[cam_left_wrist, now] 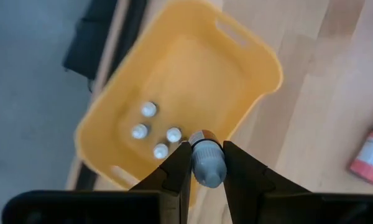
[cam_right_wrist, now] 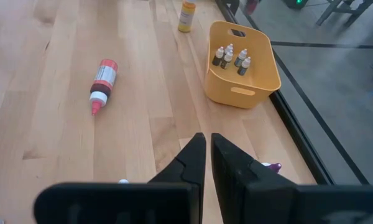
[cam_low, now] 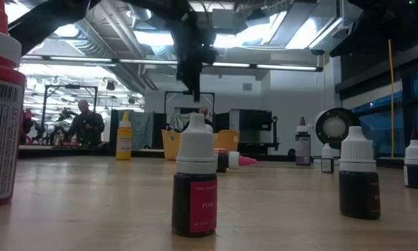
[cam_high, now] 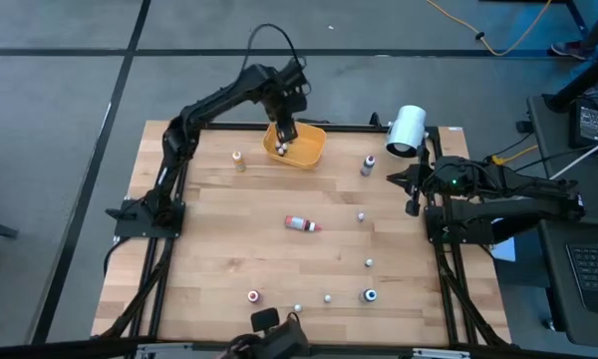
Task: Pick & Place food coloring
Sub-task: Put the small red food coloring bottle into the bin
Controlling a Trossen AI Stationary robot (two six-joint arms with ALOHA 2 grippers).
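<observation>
A: Left gripper (cam_left_wrist: 206, 163)?
B: I've got it pinched on a grey-capped food coloring bottle (cam_left_wrist: 207, 165), hanging above the orange bowl (cam_left_wrist: 261, 59). Five white-topped bottles (cam_left_wrist: 155, 131) sit in the bowl below it.
A: Right gripper (cam_right_wrist: 206, 144)?
B: Fingers together, holding nothing, waiting over the desk (cam_right_wrist: 56, 106) well away from the bowl.

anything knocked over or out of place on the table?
One thing: the larger red-labelled bottle with a pink tip lies on its side mid-table, while the tiny bottles around it stand upright. Five white-capped tiny bottles stand in the orange plastic bin. No spill visible.
</observation>
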